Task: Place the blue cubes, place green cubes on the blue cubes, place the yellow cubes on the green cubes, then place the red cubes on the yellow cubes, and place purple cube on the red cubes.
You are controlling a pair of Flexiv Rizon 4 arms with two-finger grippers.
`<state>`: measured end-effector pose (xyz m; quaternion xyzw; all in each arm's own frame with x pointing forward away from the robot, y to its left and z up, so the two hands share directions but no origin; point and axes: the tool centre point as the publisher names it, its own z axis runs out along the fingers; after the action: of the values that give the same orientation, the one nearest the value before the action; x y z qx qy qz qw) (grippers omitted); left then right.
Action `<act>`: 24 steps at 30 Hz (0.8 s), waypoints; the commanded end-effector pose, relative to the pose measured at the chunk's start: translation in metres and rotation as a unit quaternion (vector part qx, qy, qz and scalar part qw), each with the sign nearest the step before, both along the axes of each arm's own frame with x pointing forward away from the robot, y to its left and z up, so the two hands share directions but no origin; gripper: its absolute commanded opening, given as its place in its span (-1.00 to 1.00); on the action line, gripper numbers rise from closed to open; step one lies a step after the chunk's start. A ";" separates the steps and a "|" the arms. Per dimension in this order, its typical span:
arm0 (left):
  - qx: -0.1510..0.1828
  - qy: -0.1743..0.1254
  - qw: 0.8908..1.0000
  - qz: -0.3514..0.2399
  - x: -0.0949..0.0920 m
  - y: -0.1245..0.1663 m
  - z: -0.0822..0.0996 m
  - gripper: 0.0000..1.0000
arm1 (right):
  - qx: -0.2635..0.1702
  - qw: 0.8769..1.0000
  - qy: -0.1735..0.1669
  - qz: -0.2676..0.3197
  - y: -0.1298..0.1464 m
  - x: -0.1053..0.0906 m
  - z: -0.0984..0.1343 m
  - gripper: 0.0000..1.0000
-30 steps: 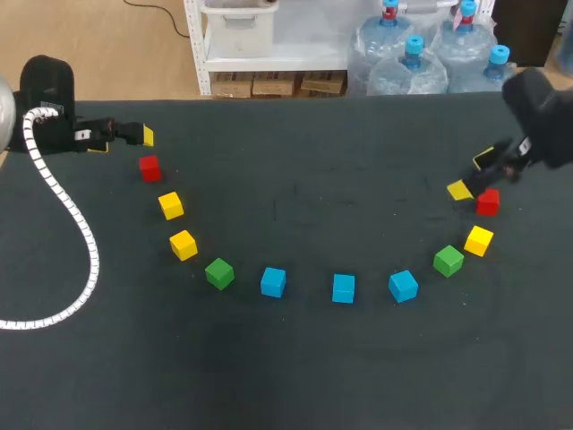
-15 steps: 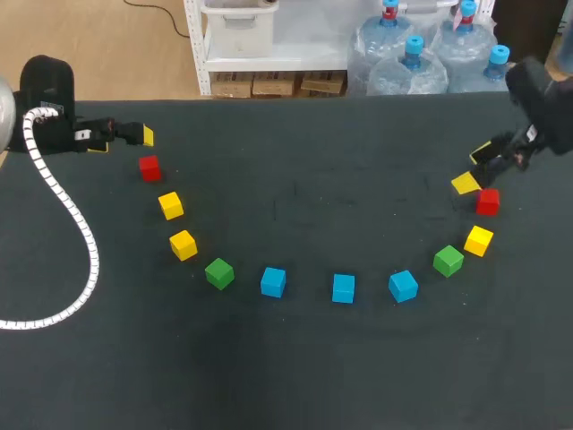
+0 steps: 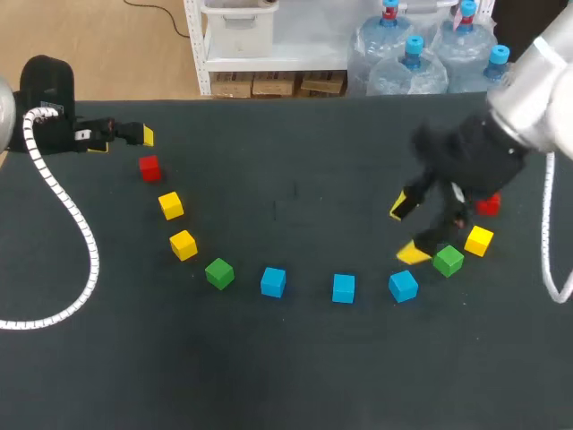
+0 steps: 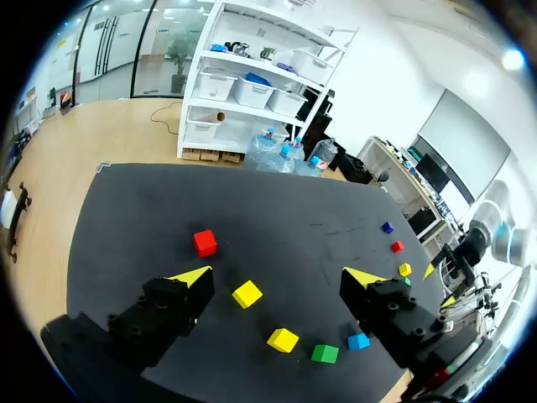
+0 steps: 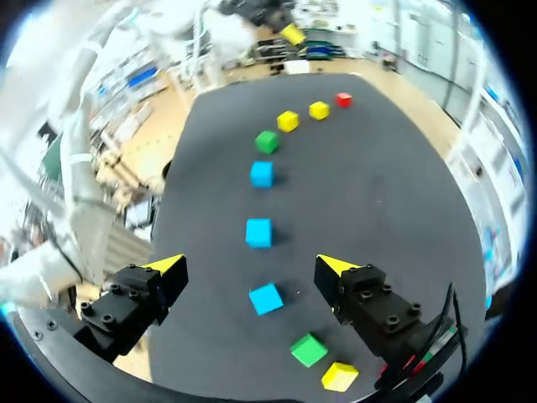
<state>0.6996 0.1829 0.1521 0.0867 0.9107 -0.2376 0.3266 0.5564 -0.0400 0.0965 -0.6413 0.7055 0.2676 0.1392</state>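
We see a dark table (image 3: 295,376) with small coloured cubes laid in a shallow arc, none stacked; three blue cubes (image 3: 343,288) sit at the middle of the arc, with green, yellow and red ones running out on either side. Our right gripper (image 3: 407,230) hangs above the arc's right part, fingers spread wide and holding nothing; in the right wrist view the right-hand blue cube (image 5: 266,298) lies on the table under the gap between the fingers, apart from both, with a green cube (image 5: 309,349) near it. Our left gripper (image 4: 277,275) sits near the table's left back corner, also wide open and empty; a purple cube (image 4: 386,227) shows small, far across the table from it. We judge the first step, placing the blue cubes, is in hand; next the right gripper must come down astride that blue cube and close without nudging the green neighbour.
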 end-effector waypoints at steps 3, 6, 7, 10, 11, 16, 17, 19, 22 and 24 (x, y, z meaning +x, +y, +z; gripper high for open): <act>-0.003 -0.002 1.000 -0.002 0.000 0.001 -0.001 1.00 | -0.019 0.973 -0.005 0.231 -0.005 0.006 -0.008 1.00; -0.003 -0.002 1.000 -0.002 0.000 0.001 -0.001 1.00 | -0.019 0.973 -0.005 0.231 -0.005 0.006 -0.008 1.00; -0.003 -0.002 1.000 -0.002 0.000 0.001 -0.001 1.00 | -0.019 0.973 -0.005 0.231 -0.005 0.006 -0.008 1.00; -0.003 -0.002 1.000 -0.002 0.000 0.001 -0.001 1.00 | -0.019 0.973 -0.005 0.231 -0.005 0.006 -0.008 1.00; -0.003 -0.002 1.000 -0.002 0.000 0.001 -0.001 1.00 | -0.019 0.973 -0.005 0.231 -0.005 0.006 -0.008 1.00; -0.003 -0.002 1.000 -0.002 0.000 0.001 -0.001 1.00 | -0.019 0.973 -0.005 0.231 -0.005 0.006 -0.008 1.00; -0.003 -0.002 1.000 -0.002 0.000 0.001 -0.001 1.00 | -0.019 0.973 -0.005 0.231 -0.005 0.006 -0.008 1.00; -0.003 -0.002 1.000 -0.002 0.000 0.001 -0.001 1.00 | -0.084 0.968 -0.013 0.236 0.005 0.000 -0.001 1.00; -0.003 -0.002 1.000 -0.002 0.000 0.001 -0.001 1.00 | -0.149 0.966 -0.023 0.208 0.003 -0.010 -0.003 1.00; -0.003 -0.002 1.000 -0.002 0.000 0.001 -0.001 1.00 | -0.163 0.968 -0.028 0.189 -0.003 -0.018 -0.007 1.00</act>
<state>0.6996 0.1830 0.1521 0.0866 0.9107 -0.2375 0.3266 0.5522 -0.0471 0.0907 -0.7918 0.5663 0.2282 0.0149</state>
